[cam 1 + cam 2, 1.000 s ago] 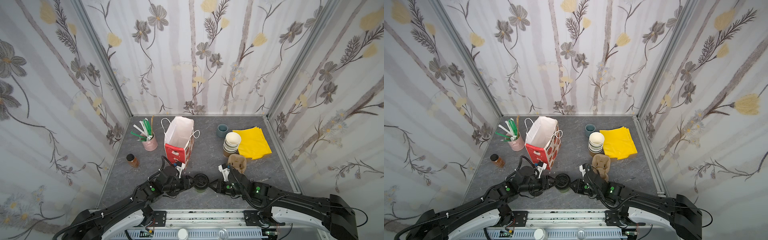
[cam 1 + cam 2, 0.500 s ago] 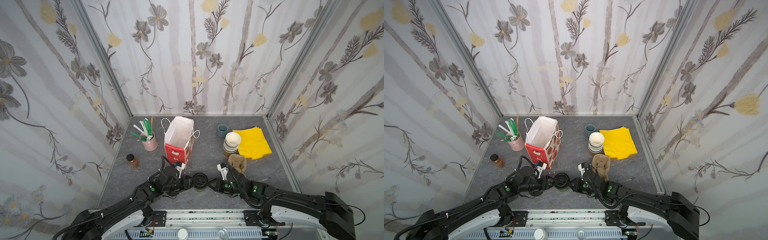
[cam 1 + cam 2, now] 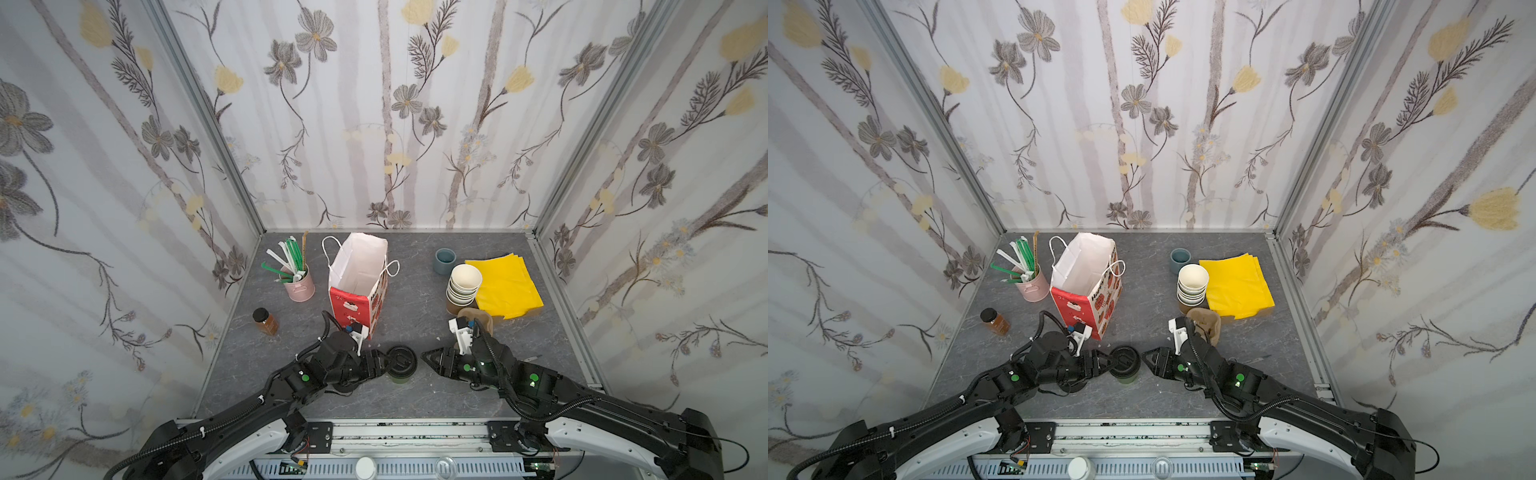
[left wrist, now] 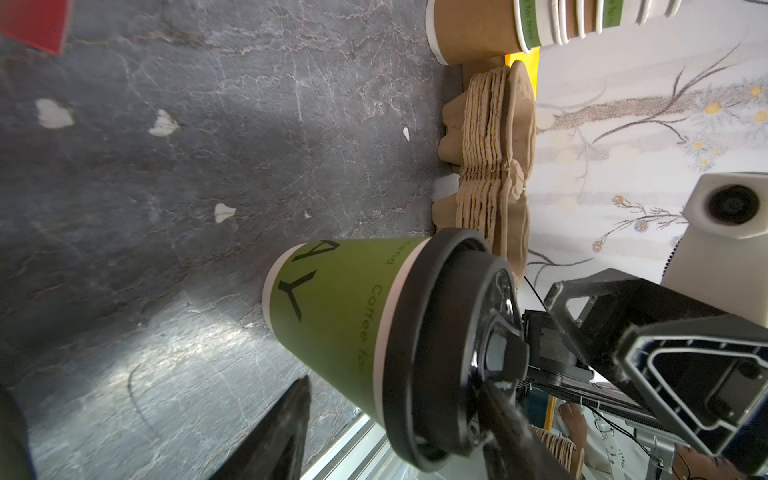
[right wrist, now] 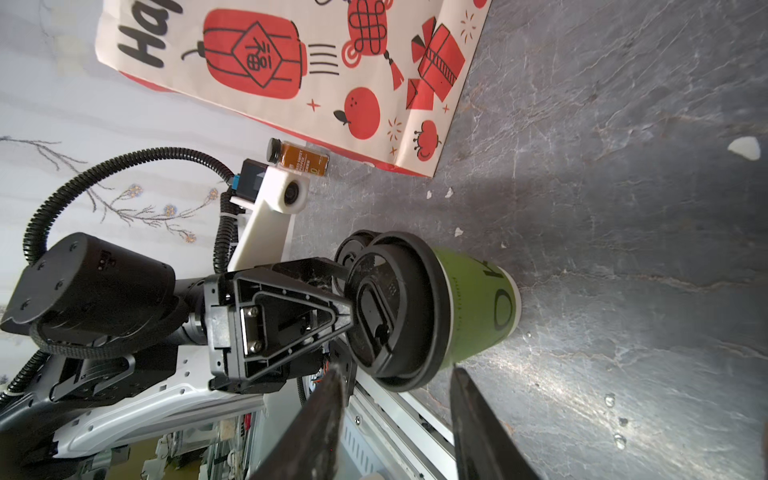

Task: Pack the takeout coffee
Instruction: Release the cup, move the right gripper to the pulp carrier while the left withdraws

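Takeout coffee (image 3: 401,365) upright on the grey table (image 3: 415,324), red paper bag (image 3: 353,305) close behind, your left gripper (image 3: 382,365) at its lid, jaws parted, clamping nothing, your right gripper (image 3: 428,358) just beside, part open, empty.

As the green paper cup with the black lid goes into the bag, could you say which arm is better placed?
Probably left: the left claw is at the green lidded cup, beside the red paper bag; the right claw stands apart.
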You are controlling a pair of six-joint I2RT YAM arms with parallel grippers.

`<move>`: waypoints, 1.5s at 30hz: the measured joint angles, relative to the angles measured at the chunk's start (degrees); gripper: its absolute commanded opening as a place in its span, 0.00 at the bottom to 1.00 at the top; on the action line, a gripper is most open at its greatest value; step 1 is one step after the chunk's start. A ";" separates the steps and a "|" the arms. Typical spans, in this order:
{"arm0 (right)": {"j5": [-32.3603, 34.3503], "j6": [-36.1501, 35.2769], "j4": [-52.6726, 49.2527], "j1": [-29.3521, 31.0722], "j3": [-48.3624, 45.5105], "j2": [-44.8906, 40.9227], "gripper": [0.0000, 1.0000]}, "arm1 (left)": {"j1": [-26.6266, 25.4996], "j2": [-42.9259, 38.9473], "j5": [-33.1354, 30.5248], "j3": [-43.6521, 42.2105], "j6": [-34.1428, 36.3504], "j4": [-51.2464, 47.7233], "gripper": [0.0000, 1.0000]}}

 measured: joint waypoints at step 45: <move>24.30 -4.46 -41.88 -14.51 17.59 11.45 0.65 | -0.24 -27.06 -50.99 6.25 10.82 -8.50 0.77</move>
